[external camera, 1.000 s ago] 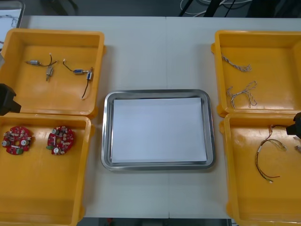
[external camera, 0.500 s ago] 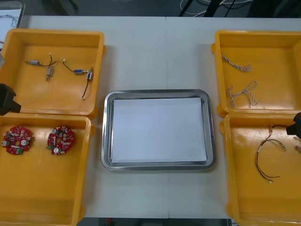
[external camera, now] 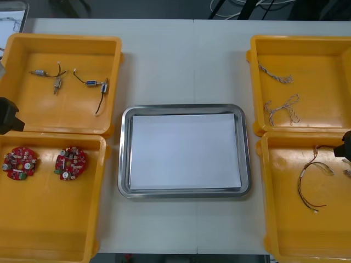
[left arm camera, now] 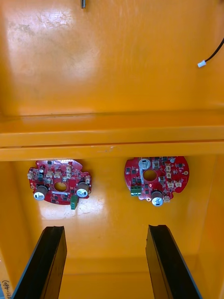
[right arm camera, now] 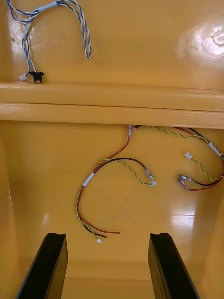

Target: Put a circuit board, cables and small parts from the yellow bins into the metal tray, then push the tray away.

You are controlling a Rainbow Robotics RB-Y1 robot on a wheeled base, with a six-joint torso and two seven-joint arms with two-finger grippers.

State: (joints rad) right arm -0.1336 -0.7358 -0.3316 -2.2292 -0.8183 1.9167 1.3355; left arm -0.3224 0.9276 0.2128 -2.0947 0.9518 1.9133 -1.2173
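Observation:
Two round red circuit boards (external camera: pixel 20 163) (external camera: pixel 71 163) lie in the near left yellow bin (external camera: pixel 49 230). In the left wrist view my left gripper (left arm camera: pixel 106 261) hangs open above that bin, short of the boards (left arm camera: pixel 59 182) (left arm camera: pixel 157 174). My right gripper (right arm camera: pixel 106 264) is open over the near right bin (external camera: pixel 307 241), with red and yellow cables (right arm camera: pixel 112 187) just beyond its fingers. The metal tray (external camera: pixel 185 193), white inside, sits in the middle. Small metal parts (external camera: pixel 94 84) with black cables lie in the far left bin, blue and white cables (external camera: pixel 281 108) in the far right bin.
In the front view the left arm (external camera: pixel 8 116) shows at the left edge and the right arm (external camera: pixel 346 145) at the right edge. Bare table lies beyond and in front of the tray. Another tray corner (external camera: pixel 12 16) shows at the far left.

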